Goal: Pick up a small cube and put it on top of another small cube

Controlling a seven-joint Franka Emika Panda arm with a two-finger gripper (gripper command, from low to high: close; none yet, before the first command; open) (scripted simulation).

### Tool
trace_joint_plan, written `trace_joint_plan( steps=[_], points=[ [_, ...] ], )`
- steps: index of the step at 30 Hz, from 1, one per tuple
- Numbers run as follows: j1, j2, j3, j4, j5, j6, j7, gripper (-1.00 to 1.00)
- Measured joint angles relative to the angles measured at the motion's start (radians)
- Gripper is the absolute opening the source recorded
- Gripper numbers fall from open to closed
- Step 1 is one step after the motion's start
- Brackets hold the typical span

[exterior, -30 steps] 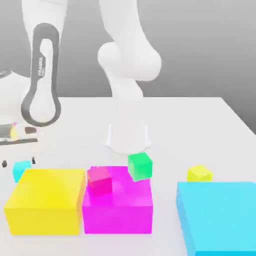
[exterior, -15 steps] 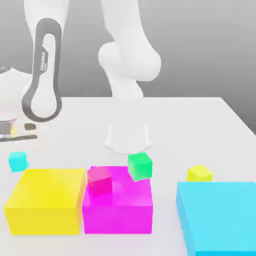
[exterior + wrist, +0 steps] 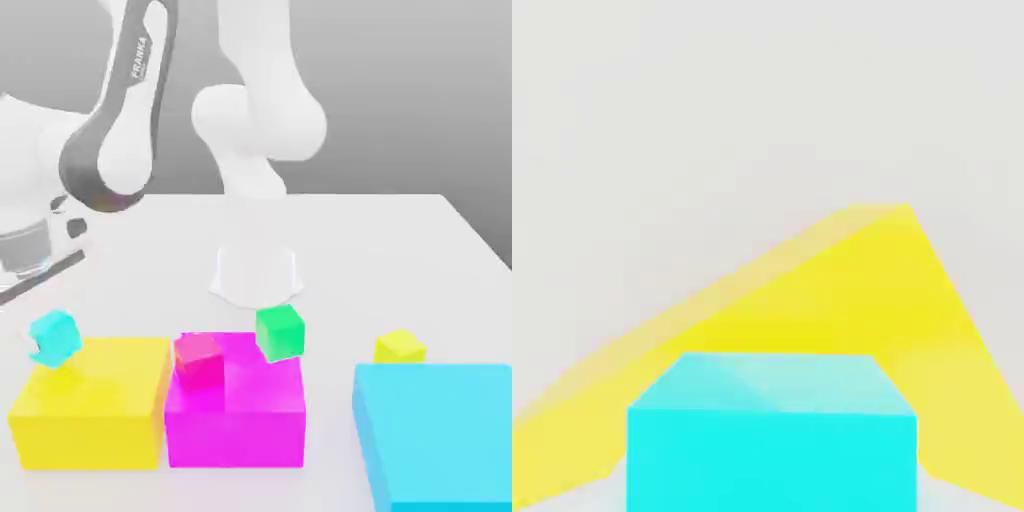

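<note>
A small cyan cube [image 3: 55, 336] hangs tilted in the air over the far left corner of the big yellow block [image 3: 90, 400] and casts a shadow on its top. My gripper [image 3: 50, 342] is shut on this cube, below the white hand [image 3: 25, 250] at the exterior view's left. In the hand view the cyan cube [image 3: 772, 430] sits close to the camera, with the yellow block [image 3: 852, 300] behind it. Other small cubes are a green one [image 3: 279, 331], a red one [image 3: 198, 358] and a yellow one [image 3: 399, 347].
The green and red cubes rest on a big magenta block [image 3: 235, 415] beside the yellow block. A large cyan block [image 3: 440, 430] fills the front right. The yellow small cube lies on the white table [image 3: 400, 250] behind it. The robot base [image 3: 256, 275] stands mid-table.
The fingers closed on the small cyan cube on the table left of the yellow block. The arm then lifted it and carried it slightly right, over the block's corner.
</note>
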Motion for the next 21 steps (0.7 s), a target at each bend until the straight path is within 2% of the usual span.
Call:
trace_joint_plan(
  steps=[5, 11, 13, 17, 18, 21],
  points=[
    [0.096, -0.137, 0.053, -0.034, 0.001, -0.087, -0.164, -1.00],
    [0.196, -0.299, 0.138, -0.096, -0.055, -0.161, -0.279, -1.00],
    [0.189, -0.311, 0.160, -0.138, -0.081, -0.121, -0.251, -1.00],
    [0.179, -0.205, 0.179, -0.187, -0.102, 0.037, -0.229, -1.00],
    [0.178, -0.185, 0.182, -0.194, -0.105, 0.064, -0.227, 1.00],
    [0.178, -0.185, 0.182, -0.194, -0.105, 0.064, -0.227, 1.00]
  ],
)
